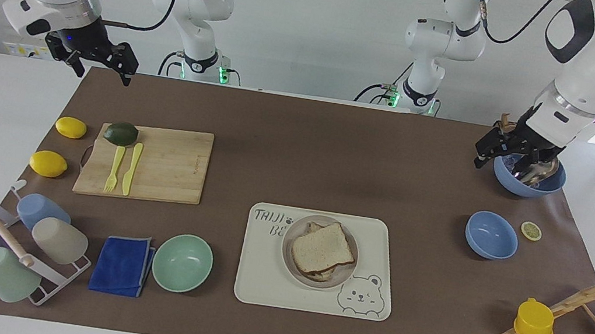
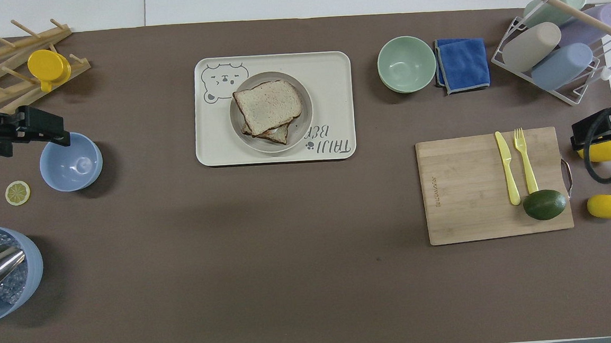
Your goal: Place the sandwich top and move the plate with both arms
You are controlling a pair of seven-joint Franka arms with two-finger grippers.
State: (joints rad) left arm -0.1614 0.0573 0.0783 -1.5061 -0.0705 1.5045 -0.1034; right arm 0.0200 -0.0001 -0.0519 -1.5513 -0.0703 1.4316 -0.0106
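Observation:
The sandwich top (image 1: pixel 322 248) (image 2: pixel 268 105), a pale bread slice with a brown crust, lies on another slice on the round beige-grey plate (image 1: pixel 346 268) (image 2: pixel 305 122). The plate sits on the cream bear tray (image 1: pixel 268 280) (image 2: pixel 213 142). My left gripper (image 1: pixel 502 159) (image 2: pixel 51 131) is open and empty, raised in the air over the blue bowls at the left arm's end of the table, well away from the plate. My right gripper (image 1: pixel 101 69) (image 2: pixel 594 130) is open and empty and waits high over the mat's edge near the lemons.
An empty blue bowl (image 1: pixel 491 235), a lemon slice (image 1: pixel 531 230) and a blue bowl with a metal scoop (image 1: pixel 529 178) are at the left arm's end. A mint-green bowl (image 1: pixel 182 262) and blue cloth (image 1: pixel 122 264) lie beside the tray. A cutting board (image 1: pixel 156 165) holds cutlery and an avocado.

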